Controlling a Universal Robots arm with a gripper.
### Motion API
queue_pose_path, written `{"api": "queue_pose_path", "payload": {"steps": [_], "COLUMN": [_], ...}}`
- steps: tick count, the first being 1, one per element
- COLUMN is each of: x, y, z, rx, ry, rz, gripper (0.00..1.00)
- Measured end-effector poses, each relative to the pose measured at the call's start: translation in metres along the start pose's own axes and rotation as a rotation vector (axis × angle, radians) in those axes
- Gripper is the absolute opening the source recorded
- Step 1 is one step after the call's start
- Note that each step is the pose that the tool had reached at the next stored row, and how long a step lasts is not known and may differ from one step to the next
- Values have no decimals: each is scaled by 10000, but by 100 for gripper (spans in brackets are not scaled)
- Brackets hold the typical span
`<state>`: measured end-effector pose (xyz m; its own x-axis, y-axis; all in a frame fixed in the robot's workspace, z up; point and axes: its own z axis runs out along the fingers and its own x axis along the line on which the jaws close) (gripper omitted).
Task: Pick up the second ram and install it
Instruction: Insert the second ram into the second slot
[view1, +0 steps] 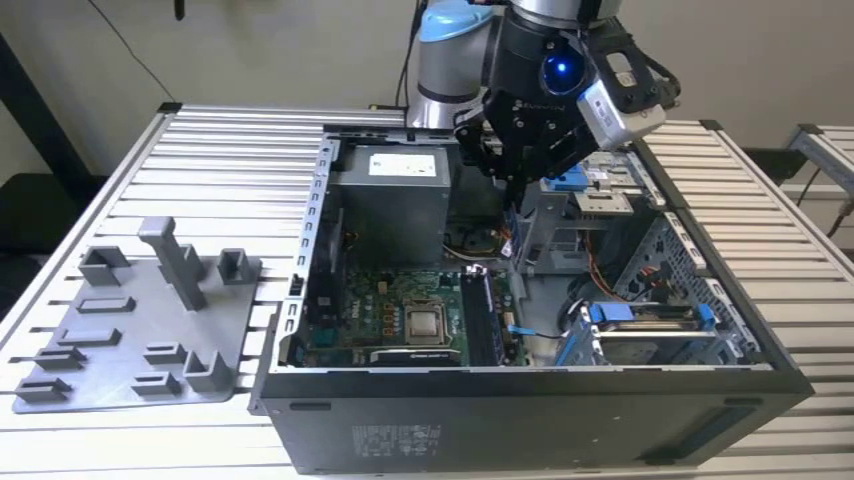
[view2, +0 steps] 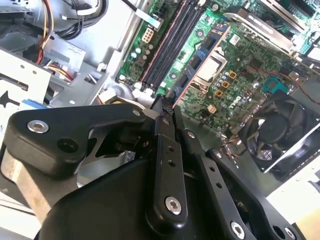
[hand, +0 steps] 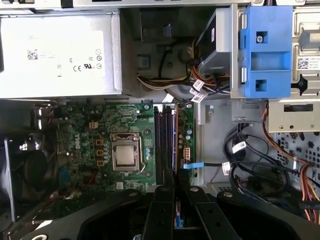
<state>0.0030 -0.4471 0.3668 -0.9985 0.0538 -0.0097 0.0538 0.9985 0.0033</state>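
Note:
My gripper (view1: 515, 182) hangs over the open computer case (view1: 534, 400), shut on the second ram (view1: 513, 207), a thin dark stick that points down from the fingers. In the first wrist view the ram (hand: 175, 150) shows edge-on, running out from between my fingertips (hand: 175, 192) along the black memory slots (hand: 162, 145) of the green motherboard (hand: 90, 150). In the second wrist view the stick's end (view2: 167, 103) pokes out past the closed fingers (view2: 165, 150), with the slots (view2: 170, 45) below and apart from it.
A grey holder tray (view1: 134, 340) with blocks and posts lies at the exterior view's left of the case. Inside the case are the power supply (hand: 55, 55), processor socket (hand: 124, 152), a fan (view2: 282, 135), loose cables (hand: 240, 150) and a blue drive bracket (hand: 265, 50).

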Motion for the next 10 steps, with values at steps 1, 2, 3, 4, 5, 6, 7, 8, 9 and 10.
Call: {"api": "queue_pose_path", "payload": {"steps": [1,2,3,4,5,6,7,8,9,10], "x": [-5,-12,-20,-27,-32,-33,-33,-33,-33,-33], "y": [1,1,2,3,3,3,3,3,3,3], "z": [17,31,47,64,80,96,112,127,143,159], "rx": [-1,1,0,1,1,0,0,1,1,1], "ry": [0,0,2,3,3,3,2,3,3,3], "rz": [-2,-2,0,-1,-1,-1,0,1,0,-2], "gripper": [14,14,14,14,14,14,14,14,14,14]}}
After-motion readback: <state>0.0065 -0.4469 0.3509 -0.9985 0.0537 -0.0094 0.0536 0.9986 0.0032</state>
